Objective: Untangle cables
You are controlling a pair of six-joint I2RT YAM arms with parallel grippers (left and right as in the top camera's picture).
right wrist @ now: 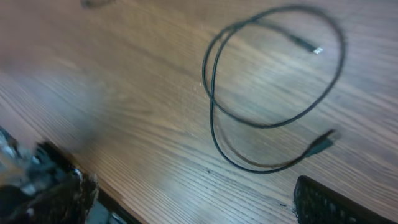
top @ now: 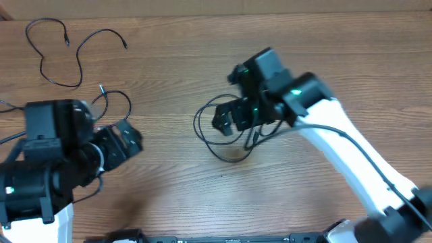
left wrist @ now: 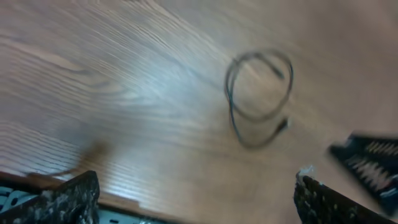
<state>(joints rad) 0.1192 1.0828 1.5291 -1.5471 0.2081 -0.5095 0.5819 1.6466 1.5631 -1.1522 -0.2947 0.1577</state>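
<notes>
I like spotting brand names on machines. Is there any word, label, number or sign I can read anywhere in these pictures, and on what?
None: no readable text shows in any view.
Looped cable and its plugs: no marking visible.
Right arm: black and white housings with green lights, no lettering visible.
Wooden table: wood grain only.
The left wrist view is blurred, so any fine print there could not be read.

A cable (right wrist: pixel 267 126) lies looped beneath the right hand (top: pixel 231 118).
</notes>
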